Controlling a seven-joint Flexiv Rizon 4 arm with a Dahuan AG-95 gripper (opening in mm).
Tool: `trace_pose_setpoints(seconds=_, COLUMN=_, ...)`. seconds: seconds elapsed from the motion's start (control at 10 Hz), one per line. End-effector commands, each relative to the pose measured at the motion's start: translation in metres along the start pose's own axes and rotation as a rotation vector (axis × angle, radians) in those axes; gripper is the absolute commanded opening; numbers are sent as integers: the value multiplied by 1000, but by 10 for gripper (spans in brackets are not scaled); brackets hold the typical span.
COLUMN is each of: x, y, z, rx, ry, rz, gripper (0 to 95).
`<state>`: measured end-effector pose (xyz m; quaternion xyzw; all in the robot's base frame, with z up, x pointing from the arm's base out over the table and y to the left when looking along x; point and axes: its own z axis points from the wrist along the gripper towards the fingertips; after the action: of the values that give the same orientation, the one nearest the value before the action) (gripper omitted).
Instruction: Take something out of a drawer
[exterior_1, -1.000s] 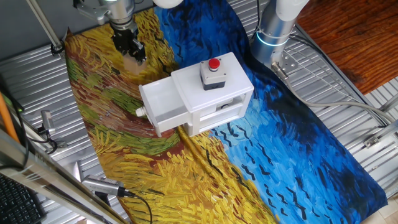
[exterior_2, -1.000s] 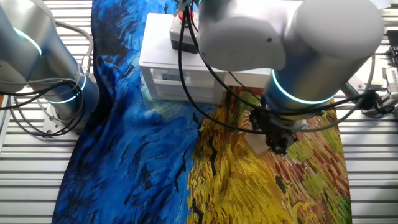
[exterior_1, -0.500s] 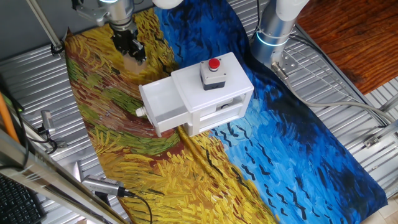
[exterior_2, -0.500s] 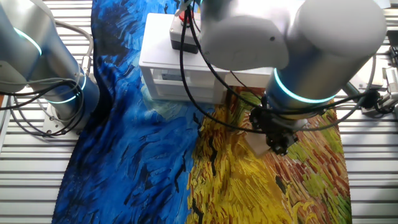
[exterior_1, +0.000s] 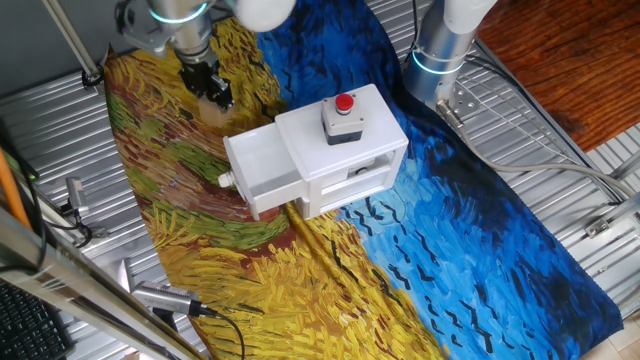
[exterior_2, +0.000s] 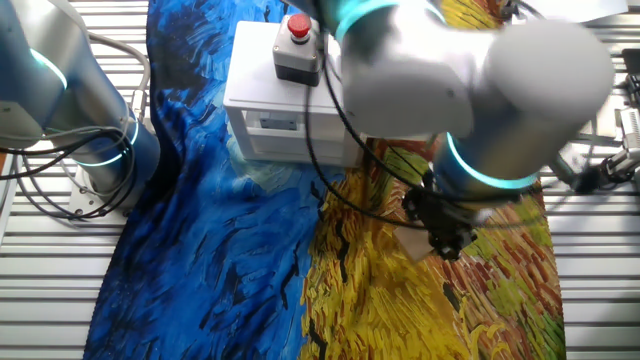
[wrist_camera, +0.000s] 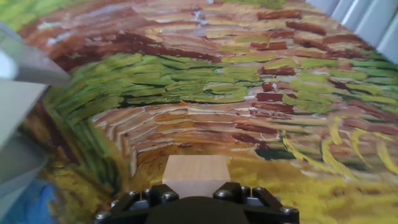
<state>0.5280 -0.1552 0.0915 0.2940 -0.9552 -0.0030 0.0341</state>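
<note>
Since the earlier frames the arm's upper links have swung aside, uncovering the red push button (exterior_2: 298, 27), while the gripper (exterior_1: 212, 87) has come down a little, still above the painted cloth (exterior_1: 180, 200) near the bench's far left corner. One tan block (wrist_camera: 196, 176) is in sight: it is held in the gripper above the yellow part of the cloth, well apart from the drawer. One white box (exterior_1: 345, 150) stands mid-bench with one button unit on its top, and one drawer (exterior_1: 262, 170) is pulled out toward the left edge, its single round knob (exterior_1: 225, 181) facing that way. In the hand view the fingertips are cut off by the lower border, but the fingers hold the block between them; in both fixed views the dark gripper (exterior_2: 446, 236) partly covers the block (exterior_2: 414, 243). The drawer's inside is only partly visible from above. One silver arm base shows, the same one in both fixed views.
</note>
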Motion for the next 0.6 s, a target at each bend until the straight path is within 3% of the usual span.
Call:
trace_pose_setpoints(seconds=0.1, x=1, y=1, z=13, rx=-11, ry=33, rz=-43, gripper=0)
trace_pose_setpoints(seconds=0.6, x=1, y=1, z=29, rx=-14, ry=37, rz=-52, gripper=0)
